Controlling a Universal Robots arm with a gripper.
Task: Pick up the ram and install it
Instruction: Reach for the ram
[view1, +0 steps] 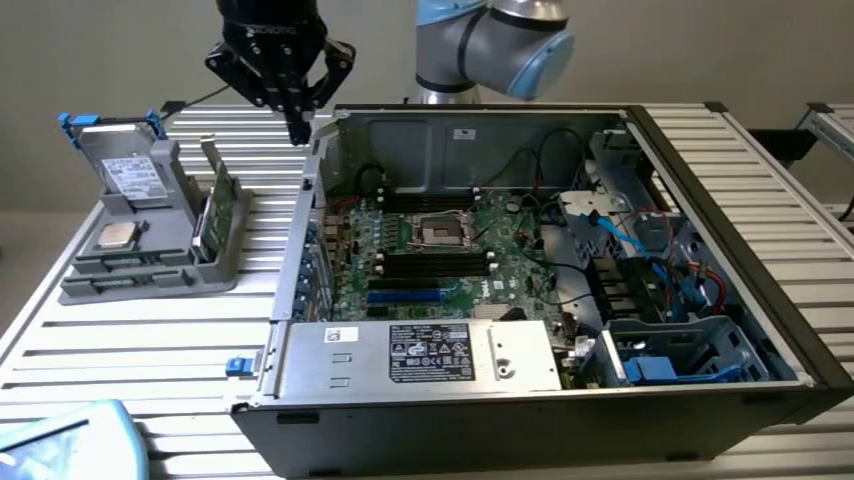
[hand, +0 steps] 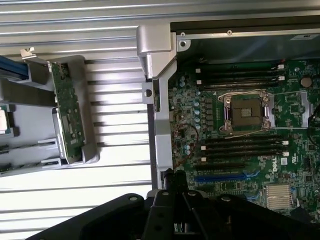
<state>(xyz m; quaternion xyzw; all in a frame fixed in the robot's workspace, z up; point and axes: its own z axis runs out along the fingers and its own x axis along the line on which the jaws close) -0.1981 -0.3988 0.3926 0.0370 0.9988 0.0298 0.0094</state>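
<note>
My gripper (view1: 299, 122) hangs shut and empty above the table, just outside the back left corner of the open computer case (view1: 747, 230). In the wrist view its closed fingertips (hand: 175, 182) sit over the case's edge. To the exterior view's left stands a grey holder (view1: 80, 290). A thin green strip lying in its low front slot (view1: 127, 263) (hand: 27, 145) looks like the ram, some way from the gripper. The motherboard's long black slots (view1: 427, 262) (hand: 245, 147) lie beside the CPU socket (view1: 441, 232).
The holder also carries an upright broader green card with a metal bracket (view1: 218, 212) (hand: 67, 115), a drive (view1: 134, 175) and a chip (view1: 118, 235). Inside the case are a silver power supply (view1: 414, 355), cables and a blue drive cage (view1: 667, 360). Slatted tabletop (view1: 120, 350) surrounds everything.
</note>
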